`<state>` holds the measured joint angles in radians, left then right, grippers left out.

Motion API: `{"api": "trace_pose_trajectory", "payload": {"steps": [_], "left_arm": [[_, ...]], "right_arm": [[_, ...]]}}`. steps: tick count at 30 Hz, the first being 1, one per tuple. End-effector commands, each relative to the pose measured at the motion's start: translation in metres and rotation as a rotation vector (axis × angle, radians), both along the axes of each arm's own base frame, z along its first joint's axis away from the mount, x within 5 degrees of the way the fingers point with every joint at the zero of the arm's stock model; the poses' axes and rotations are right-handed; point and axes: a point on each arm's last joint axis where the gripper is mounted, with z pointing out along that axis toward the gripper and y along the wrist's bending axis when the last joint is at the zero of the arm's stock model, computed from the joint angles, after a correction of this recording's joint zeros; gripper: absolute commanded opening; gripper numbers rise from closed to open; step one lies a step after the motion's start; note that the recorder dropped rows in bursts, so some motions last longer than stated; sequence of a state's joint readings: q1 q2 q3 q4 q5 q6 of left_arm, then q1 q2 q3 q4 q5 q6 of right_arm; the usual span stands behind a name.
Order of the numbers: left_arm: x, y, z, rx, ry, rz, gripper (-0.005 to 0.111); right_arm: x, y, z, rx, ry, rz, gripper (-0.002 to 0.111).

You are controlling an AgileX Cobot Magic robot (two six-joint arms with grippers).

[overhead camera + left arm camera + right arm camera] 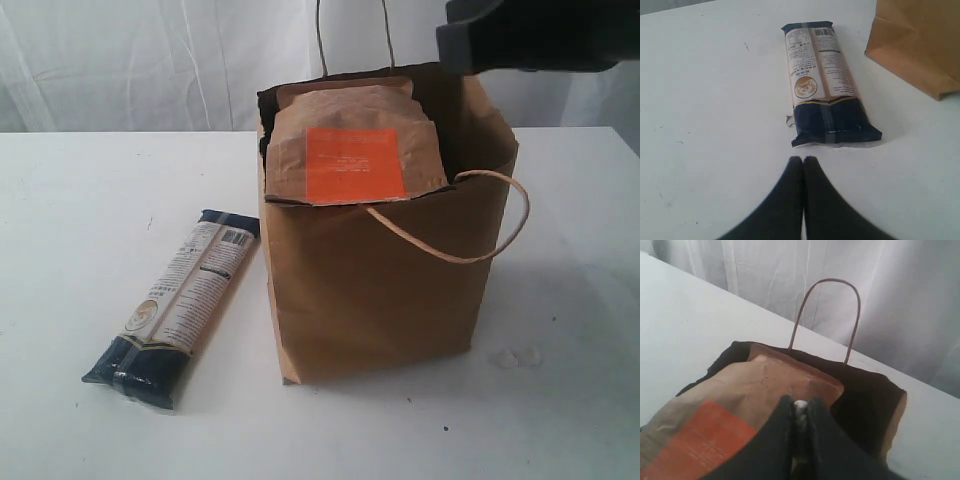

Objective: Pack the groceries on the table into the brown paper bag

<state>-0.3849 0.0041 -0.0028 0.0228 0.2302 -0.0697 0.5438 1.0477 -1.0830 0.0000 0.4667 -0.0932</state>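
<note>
Although the pouch (345,150) sat in the paper bag (370,300), the pasta packet (180,300) lay unpacked; the left gripper (803,159) was closed, the right gripper (800,402) apparently likewise.

pouch (350,150): lower part hidden inside the bag (380,300); label print too small to read
bag's inside: dark, contents cannot be made out
right arm (540,40): blurred, cut off by the exterior view's top edge
right gripper (800,407): blurred; whether it pinches the pouch cannot be told
packet (180,300): print too small to read
pale scrap (515,357): too small to identify
</note>
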Motion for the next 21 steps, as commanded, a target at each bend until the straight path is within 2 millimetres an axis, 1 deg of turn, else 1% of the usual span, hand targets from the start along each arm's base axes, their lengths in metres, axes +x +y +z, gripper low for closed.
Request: {"api": "trace_pose_trajectory", "payload": {"steps": [1, 15, 18, 21], "left_arm": [[0.0, 0.0, -0.001, -0.003, 0.003, 0.001, 0.0], [0.0, 0.0, -0.001, -0.003, 0.003, 0.001, 0.0], [0.0, 0.0, -0.001, -0.003, 0.003, 0.001, 0.0], [0.0, 0.0, -0.001, -0.003, 0.003, 0.001, 0.0]], "right_arm": [[0.005, 0.004, -0.005, -0.021, 0.015, 0.009, 0.007], [0.027, 0.015, -0.026, -0.111, 0.066, 0.003, 0.007], [0.029, 0.014, -0.027, -0.125, 0.062, -0.008, 0.007], [0.033, 0.009, -0.028, -0.123, 0.067, -0.043, 0.007]]}}
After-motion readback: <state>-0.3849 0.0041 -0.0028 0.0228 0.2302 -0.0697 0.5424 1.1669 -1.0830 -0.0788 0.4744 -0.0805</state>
